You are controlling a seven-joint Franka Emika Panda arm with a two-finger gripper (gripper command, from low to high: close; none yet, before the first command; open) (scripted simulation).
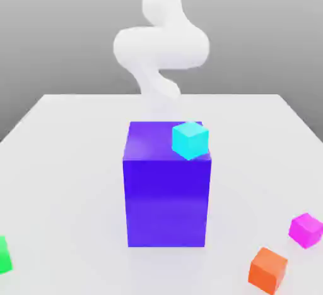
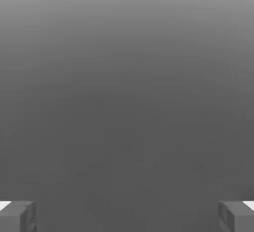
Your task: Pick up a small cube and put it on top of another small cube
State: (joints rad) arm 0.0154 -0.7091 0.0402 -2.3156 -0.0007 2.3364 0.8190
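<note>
The small magenta-pink cube (image 1: pixel 306 229) rests on the white table (image 1: pixel 63 161) at the exterior view's right, near the front. An orange cube (image 1: pixel 268 270) lies just in front of it. A cyan cube (image 1: pixel 190 139) sits on the top of the big blue block (image 1: pixel 167 189), at its right front corner. The white arm (image 1: pixel 161 47) rises behind the block. In the hand view my gripper (image 2: pixel 127 216) is open: its two grey fingertips (image 2: pixel 17 216) stand far apart with nothing between them, facing plain grey background.
A green cube (image 1: pixel 3 254) sits at the exterior view's left edge near the front. The tall blue block stands in the middle of the table, between the arm and the small cubes in front.
</note>
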